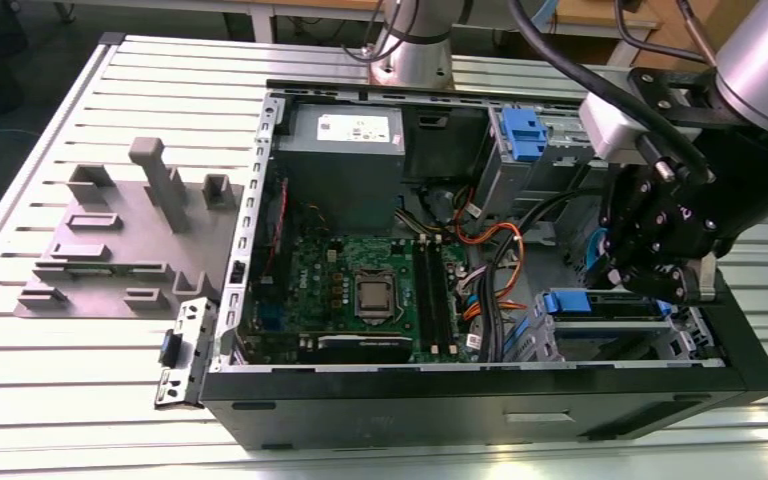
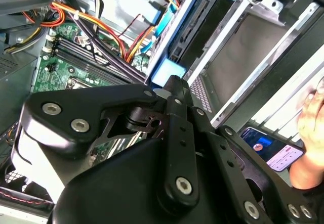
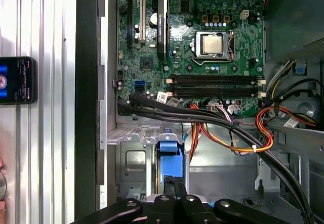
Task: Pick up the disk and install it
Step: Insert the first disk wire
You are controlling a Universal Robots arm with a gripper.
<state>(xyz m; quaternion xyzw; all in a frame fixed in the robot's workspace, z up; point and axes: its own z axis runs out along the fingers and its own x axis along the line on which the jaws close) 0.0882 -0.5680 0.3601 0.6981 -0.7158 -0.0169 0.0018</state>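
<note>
So the whole setup sits on a table [image 1: 64, 400] made of silvery ribbed aluminium slats, with grooves running across it. Light bounces off the slats pretty hard, especially near the front edge in the exterior view, so it's bright from above. Behind the table, at the top of the exterior view, there's a light wooden desk [image 1: 317, 8] on pale legs, with dark grey floor [image 1: 11, 60] under it and off toward the exterior view's left. The floor looks plain and matte, kind of shadowy back there.
</note>
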